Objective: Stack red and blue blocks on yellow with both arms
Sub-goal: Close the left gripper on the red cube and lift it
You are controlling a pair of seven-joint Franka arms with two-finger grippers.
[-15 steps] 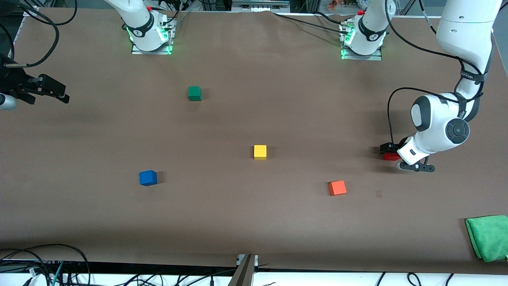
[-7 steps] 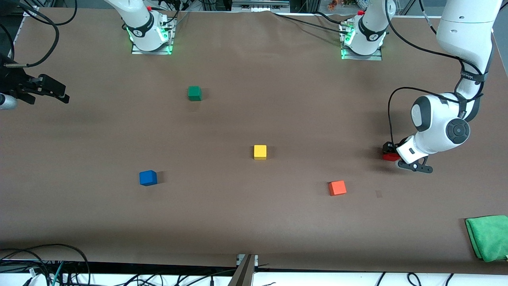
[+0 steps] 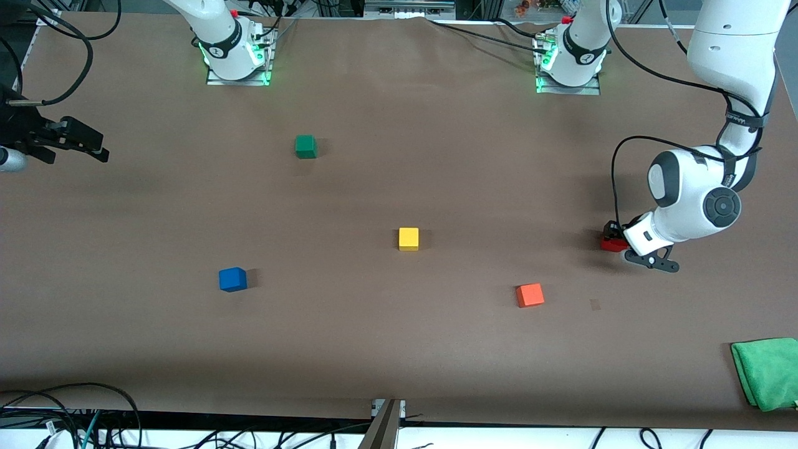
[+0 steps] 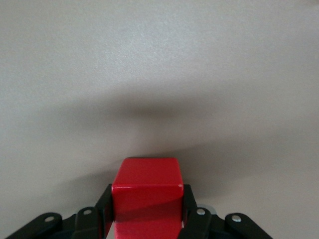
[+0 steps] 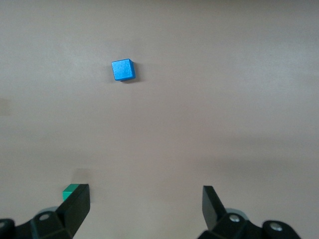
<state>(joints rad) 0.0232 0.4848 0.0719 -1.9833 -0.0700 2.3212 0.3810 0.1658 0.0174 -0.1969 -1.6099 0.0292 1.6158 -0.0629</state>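
Observation:
The red block (image 3: 612,245) sits on the brown table near the left arm's end. My left gripper (image 3: 615,239) is down at it, and the left wrist view shows both fingers pressed on the sides of the red block (image 4: 146,186). The yellow block (image 3: 409,239) stands alone mid-table. The blue block (image 3: 232,279) lies toward the right arm's end, nearer the front camera, and also shows in the right wrist view (image 5: 123,69). My right gripper (image 3: 93,148) hangs open and empty in the air at the right arm's end of the table, and the arm waits.
A green cube (image 3: 305,146) sits toward the robots' bases and peeks past a right finger (image 5: 70,189). An orange cube (image 3: 530,295) lies between the yellow and red blocks, nearer the front camera. A green cloth (image 3: 767,372) lies at the front corner by the left arm's end.
The left gripper's fingers have drawn in onto the red block and its hand has settled slightly. The right arm and the other cubes have not moved.

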